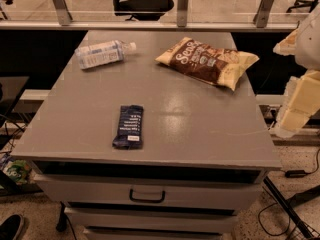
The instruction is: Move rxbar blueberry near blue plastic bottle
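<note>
Nearest the camera, the gray cabinet's top drawer carries a dark handle point(147, 196), and a dark shoe point(10, 226) shows on the floor at the lower left. On the cabinet top point(200, 134), toward the front and a little left of center, the rxbar blueberry point(128, 127) lies flat with its long side running front to back. Its navy wrapper has stacked white lines of text and a small white label at the near end, none of it readable. The gripper point(295, 106) hangs past the right edge of the top, cream-colored, touching nothing and well apart from the bar; its fingers are apart. Farther back on the right lies a brown-and-cream chip bag point(207, 61) with white script beginning "Sea". At the far left corner the blue plastic bottle point(102, 53) lies on its side, white cap pointing right, its label text too small to read, well apart from the bar. Beyond is a metal railing point(182, 4) and a black office chair point(142, 1).
</note>
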Robot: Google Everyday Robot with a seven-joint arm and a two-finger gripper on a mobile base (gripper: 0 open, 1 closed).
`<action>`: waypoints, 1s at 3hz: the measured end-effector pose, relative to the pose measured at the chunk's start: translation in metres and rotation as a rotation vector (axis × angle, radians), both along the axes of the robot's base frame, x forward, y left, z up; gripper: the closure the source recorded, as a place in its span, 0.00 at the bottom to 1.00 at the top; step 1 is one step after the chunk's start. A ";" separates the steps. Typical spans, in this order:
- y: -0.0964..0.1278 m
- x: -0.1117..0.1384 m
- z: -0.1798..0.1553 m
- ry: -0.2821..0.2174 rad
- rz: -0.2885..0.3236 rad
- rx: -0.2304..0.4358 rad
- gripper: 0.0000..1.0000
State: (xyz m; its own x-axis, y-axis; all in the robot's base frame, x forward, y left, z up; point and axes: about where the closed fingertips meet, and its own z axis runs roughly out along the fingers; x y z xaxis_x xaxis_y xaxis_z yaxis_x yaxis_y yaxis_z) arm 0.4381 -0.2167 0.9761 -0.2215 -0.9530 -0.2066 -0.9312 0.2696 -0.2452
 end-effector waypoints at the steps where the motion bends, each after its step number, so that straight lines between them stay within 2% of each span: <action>1: 0.000 0.000 0.001 -0.002 0.000 0.000 0.00; 2: 0.024 0.010 -0.005 0.000 0.070 -0.019 0.00; 3: 0.076 0.026 -0.021 0.024 0.213 -0.016 0.00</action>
State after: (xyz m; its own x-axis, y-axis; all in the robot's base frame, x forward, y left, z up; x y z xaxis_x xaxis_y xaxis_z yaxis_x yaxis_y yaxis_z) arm 0.4639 -0.1412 0.9546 -0.0192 -0.9819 -0.1886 -0.9725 0.0621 -0.2244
